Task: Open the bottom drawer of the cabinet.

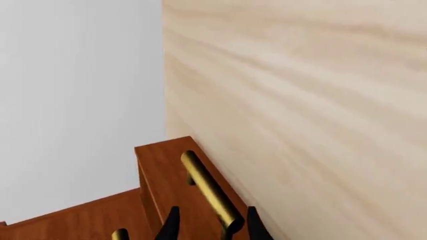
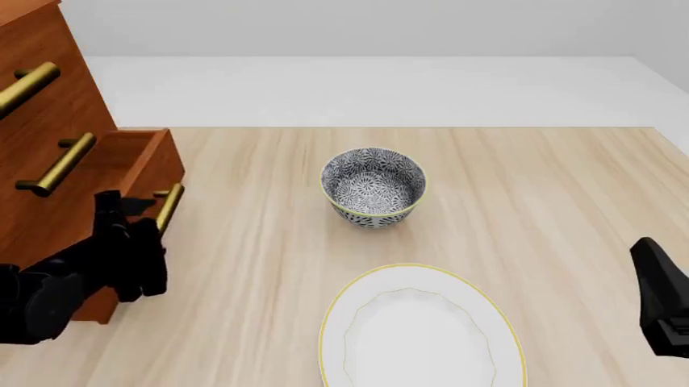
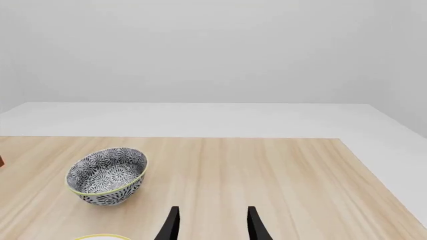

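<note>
The reddish-brown cabinet [image 2: 48,173] stands at the table's left edge. Its bottom drawer [image 2: 142,161] sticks out a little from the cabinet front. The drawer's brass bar handle [image 2: 169,206] faces right. My left gripper [image 2: 135,224] is at this handle. In the left wrist view the handle [image 1: 209,190] runs between the two black fingertips [image 1: 171,224] with a gap on each side, so the left gripper [image 1: 213,224] is open around it. The drawer front [image 1: 160,172] shows there too. My right gripper [image 2: 649,262] is at the right edge, open and empty [image 3: 212,222].
A patterned bowl [image 2: 373,190] stands mid-table and also shows in the right wrist view [image 3: 107,175]. A white plate with a yellow rim [image 2: 420,332] lies in front of it. The two upper drawers [image 2: 64,105] are shut, with brass handles.
</note>
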### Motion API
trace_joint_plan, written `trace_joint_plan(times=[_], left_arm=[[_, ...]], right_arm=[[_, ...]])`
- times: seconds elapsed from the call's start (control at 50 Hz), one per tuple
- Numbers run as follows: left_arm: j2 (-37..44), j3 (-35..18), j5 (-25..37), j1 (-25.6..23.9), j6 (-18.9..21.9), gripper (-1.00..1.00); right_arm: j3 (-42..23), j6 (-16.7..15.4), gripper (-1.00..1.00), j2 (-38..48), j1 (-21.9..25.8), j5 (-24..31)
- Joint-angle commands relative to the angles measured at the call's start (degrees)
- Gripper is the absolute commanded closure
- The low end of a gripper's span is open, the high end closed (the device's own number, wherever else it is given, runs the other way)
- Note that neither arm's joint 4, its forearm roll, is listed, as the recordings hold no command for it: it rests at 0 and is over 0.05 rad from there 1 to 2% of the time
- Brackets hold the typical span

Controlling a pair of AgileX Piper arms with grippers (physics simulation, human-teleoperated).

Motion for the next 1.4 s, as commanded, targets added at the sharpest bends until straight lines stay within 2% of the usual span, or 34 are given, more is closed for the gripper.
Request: trace_joint_plan(times=[0.02,0.34,0.54,0.82,1.1,1.14,1.24,1.32,1.34,1.36,1.4], left_arm=[[0.3,-0.6,-1.1,-0.6,0.0,-1.00],[-0.5,0.1,-0.7,-1.6,-1.6,-1.00],[-4.4,0.7,2.0,-2.8,-2.9,-1.00],[-5.8,1.2,3.1,-4.6,-5.2,-1.00],[-9.7,-1.3,7.9,-7.1,-7.5,-1.00],[-11.8,-3.2,11.3,-8.6,-10.5,-1.00],[-12.9,-4.9,13.5,-8.5,-11.5,-1.00],[-16.0,-7.1,17.6,-9.3,-15.2,-1.00],[-16.6,-7.7,18.6,-9.5,-16.3,-1.00],[-18.4,-9.8,22.0,-10.4,-20.0,-1.00],[-19.3,-11.1,23.6,-10.8,-21.6,-1.00]], right_arm=[[0.0,0.0,-1.00,0.0,0.0,0.0],[0.0,0.0,-1.00,0.0,0.0,0.0],[0.0,0.0,-1.00,0.0,0.0,0.0],[0.0,0.0,-1.00,0.0,0.0,0.0],[0.0,0.0,-1.00,0.0,0.0,0.0],[0.0,0.0,-1.00,0.0,0.0,0.0],[0.0,0.0,-1.00,0.0,0.0,0.0],[0.0,0.0,-1.00,0.0,0.0,0.0],[0.0,0.0,-1.00,0.0,0.0,0.0],[0.0,0.0,-1.00,0.0,0.0,0.0],[0.0,0.0,-1.00,0.0,0.0,0.0]])
